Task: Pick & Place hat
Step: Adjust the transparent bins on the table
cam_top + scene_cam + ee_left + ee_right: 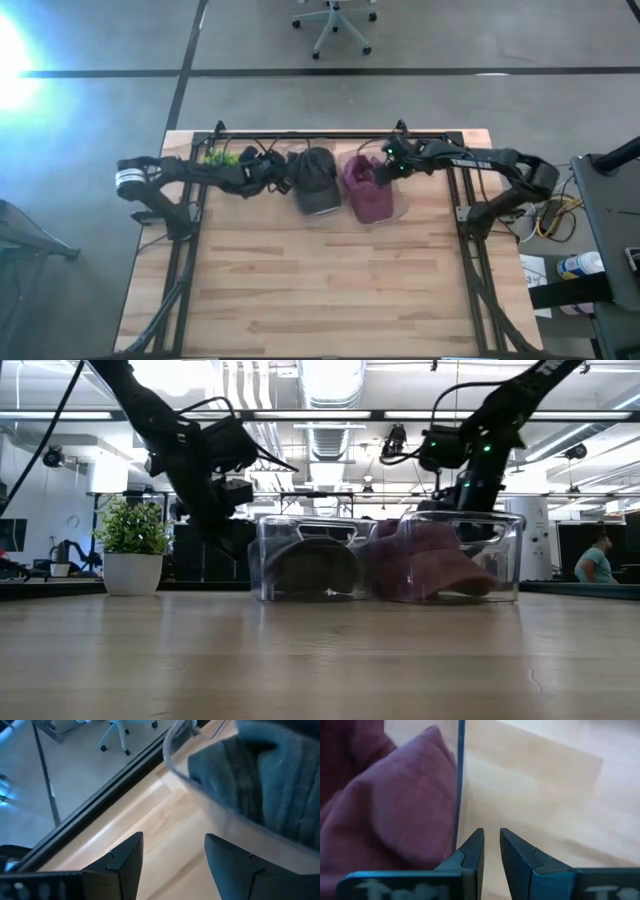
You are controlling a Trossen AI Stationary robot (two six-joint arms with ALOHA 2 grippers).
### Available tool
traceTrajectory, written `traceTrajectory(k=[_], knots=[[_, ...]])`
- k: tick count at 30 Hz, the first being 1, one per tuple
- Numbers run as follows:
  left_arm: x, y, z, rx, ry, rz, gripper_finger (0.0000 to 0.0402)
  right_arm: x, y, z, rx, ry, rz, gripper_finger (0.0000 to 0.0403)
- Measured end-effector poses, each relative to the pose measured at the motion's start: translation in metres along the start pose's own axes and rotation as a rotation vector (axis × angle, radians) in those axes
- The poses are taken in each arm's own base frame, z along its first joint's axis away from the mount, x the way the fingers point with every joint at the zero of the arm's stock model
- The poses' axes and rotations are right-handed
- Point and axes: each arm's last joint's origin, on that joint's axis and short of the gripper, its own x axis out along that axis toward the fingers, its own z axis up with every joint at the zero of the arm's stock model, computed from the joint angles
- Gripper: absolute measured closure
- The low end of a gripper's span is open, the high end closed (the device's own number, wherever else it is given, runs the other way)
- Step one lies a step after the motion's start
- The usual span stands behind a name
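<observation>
A dark grey cap [318, 180] [310, 570] [270, 775] lies inside a clear plastic bin [265, 560] at the table's far middle. A maroon cap [365, 190] [430, 565] [385, 805] lies in a second clear bin [510, 550] just to its right. My left gripper [285, 183] [172, 842] hovers open beside the grey cap's bin, on its left. My right gripper [385, 170] [490, 837] is over the far right side of the maroon cap's bin, outside the wall [459, 780]. Its fingers stand only a narrow gap apart and hold nothing.
A small potted plant [222, 157] [130, 530] stands at the far left corner, behind my left arm. A black rail [330, 135] runs along the far edge. The near half of the wooden table [330, 290] is bare. A person [600, 555] sits far off in the room.
</observation>
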Motion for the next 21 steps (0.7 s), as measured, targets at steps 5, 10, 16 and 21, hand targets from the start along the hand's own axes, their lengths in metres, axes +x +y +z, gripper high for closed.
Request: traceTrajectory(k=[5,10,16,21], knots=[[0.002,0.008,0.001,0.056,0.017,0.030,0.0195,0.008,0.015,0.020,-0.025,-0.032,-0.007,0.0344],[-0.003,0.015,0.001,0.089,0.041,0.040,0.0195,0.007,0.027,0.041,-0.107,-0.043,-0.037,0.0344],[-0.037,0.027,0.019,0.080,0.060,0.019,0.0195,-0.021,0.025,0.048,-0.221,-0.062,-0.072,0.0344],[-0.070,0.030,0.036,-0.063,-0.003,-0.135,0.0195,-0.052,0.010,0.039,-0.306,0.009,-0.099,0.0344]])
